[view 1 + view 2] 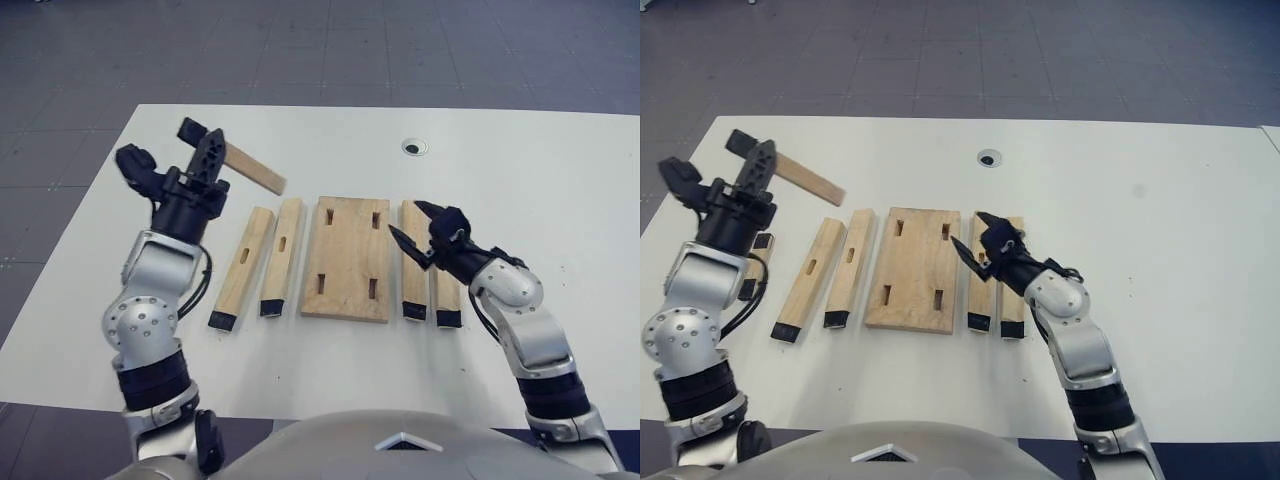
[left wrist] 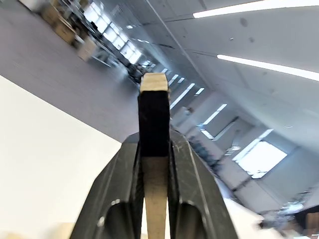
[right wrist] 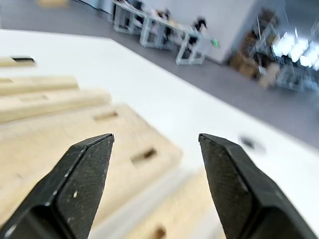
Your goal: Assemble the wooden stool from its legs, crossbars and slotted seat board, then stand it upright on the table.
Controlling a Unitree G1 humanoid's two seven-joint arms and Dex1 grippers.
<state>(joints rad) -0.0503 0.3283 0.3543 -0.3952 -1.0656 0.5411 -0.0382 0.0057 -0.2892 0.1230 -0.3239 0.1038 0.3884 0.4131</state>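
The slotted seat board (image 1: 347, 258) lies flat in the middle of the white table (image 1: 560, 190). Two slotted legs (image 1: 243, 265) (image 1: 282, 255) with black ends lie to its left, and two more legs (image 1: 413, 258) (image 1: 447, 298) to its right. My left gripper (image 1: 212, 155) is raised over the table's far left, shut on a short wooden bar (image 1: 258, 171) with a black tip (image 2: 153, 124). My right gripper (image 1: 412, 222) hovers open just above the right-hand legs, beside the board's right edge, its fingers (image 3: 75, 189) holding nothing over the board (image 3: 60, 139).
A round grommet hole (image 1: 414, 147) sits in the table behind the board. The table's right half and its near strip in front of the parts are bare. Grey floor lies beyond the far and left edges.
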